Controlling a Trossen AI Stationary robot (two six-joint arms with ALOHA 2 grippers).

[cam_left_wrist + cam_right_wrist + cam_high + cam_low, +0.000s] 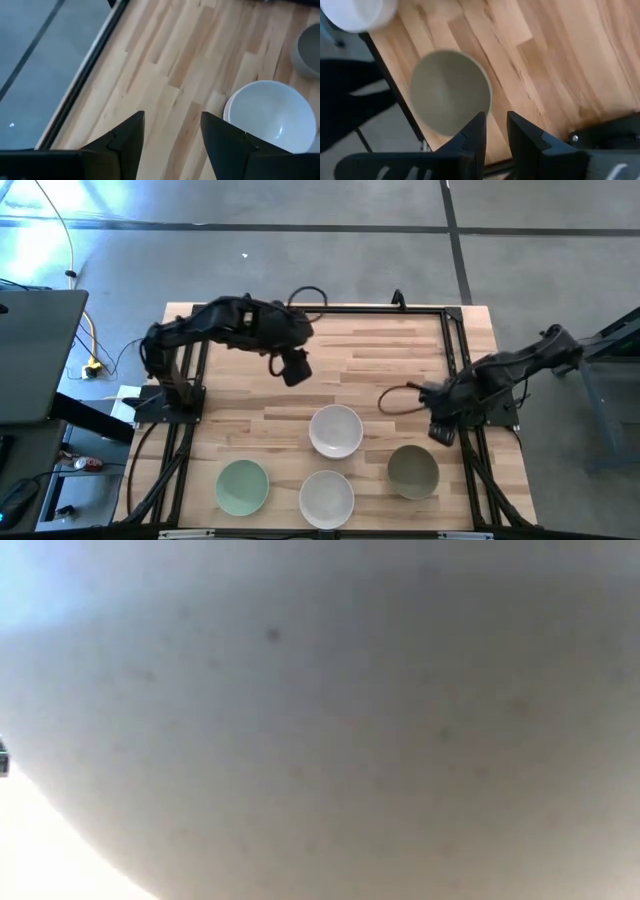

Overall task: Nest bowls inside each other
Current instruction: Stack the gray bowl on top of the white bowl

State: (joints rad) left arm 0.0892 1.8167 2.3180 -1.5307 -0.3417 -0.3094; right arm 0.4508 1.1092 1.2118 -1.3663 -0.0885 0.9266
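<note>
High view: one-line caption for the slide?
Four bowl spots on the table: mint bowl, two white bowls, olive bowl; both arms raised, holding nothing.

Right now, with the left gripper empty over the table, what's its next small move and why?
Probably swing the left gripper toward the mint green bowl near the front edge. Its fingers are open with nothing between them, and the white bowl stack beside it already looks nested. The mint bowl, another white bowl and the olive bowl sit single. The right gripper is moving down beside the olive bowl.

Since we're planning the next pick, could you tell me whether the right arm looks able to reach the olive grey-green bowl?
Probably yes: the right gripper hangs beside the olive grey-green bowl, with only bare table between them.
</note>
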